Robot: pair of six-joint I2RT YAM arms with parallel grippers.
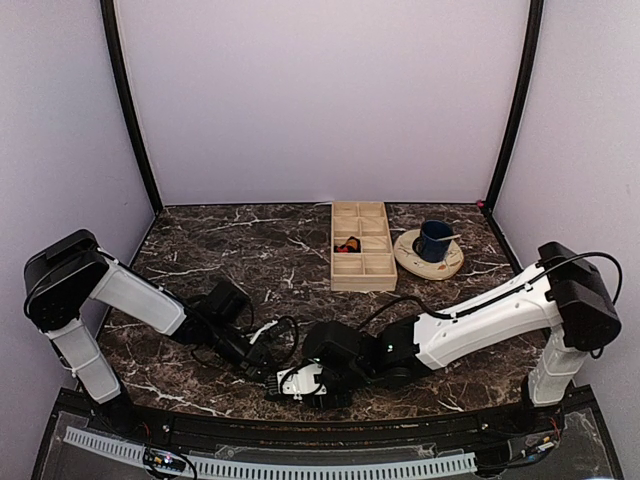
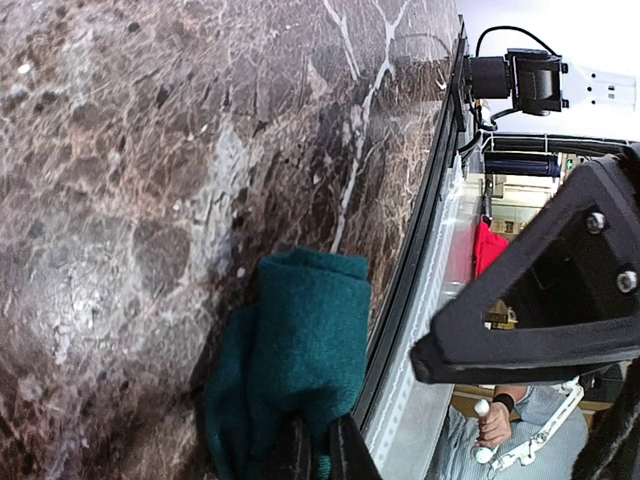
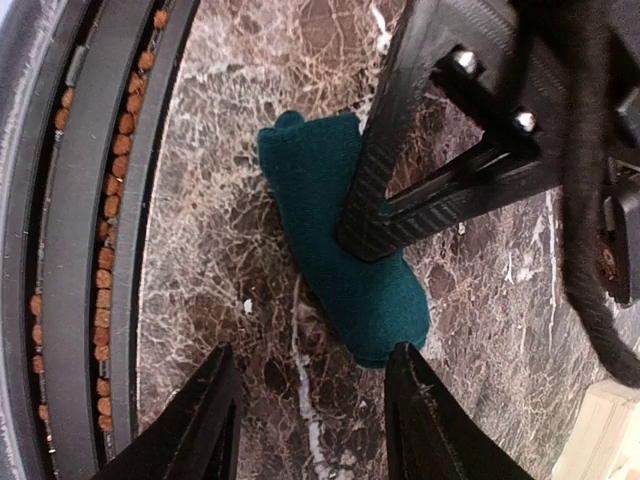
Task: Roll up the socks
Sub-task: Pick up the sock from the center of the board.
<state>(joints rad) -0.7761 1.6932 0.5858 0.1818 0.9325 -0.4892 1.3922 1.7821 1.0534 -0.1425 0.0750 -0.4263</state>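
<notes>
A teal sock [image 2: 300,340], folded into a thick bundle, lies on the dark marble table close to its front edge. It also shows in the right wrist view [image 3: 315,190]. My left gripper [image 2: 318,445] is shut on the sock's near end; one of its black fingers [image 3: 400,190] crosses over the sock. My right gripper [image 3: 315,420] is open and empty, its jaws wide apart just short of the sock's rounded end, not touching it. In the top view the left gripper [image 1: 270,367] and right gripper [image 1: 305,385] meet at the front centre and hide the sock.
The table's black front rail [image 2: 420,260] runs right beside the sock, also in the right wrist view [image 3: 100,250]. A wooden compartment tray [image 1: 334,250] stands at the back centre. A blue mug [image 1: 434,240] sits on a beige plate [image 1: 412,262] next to it.
</notes>
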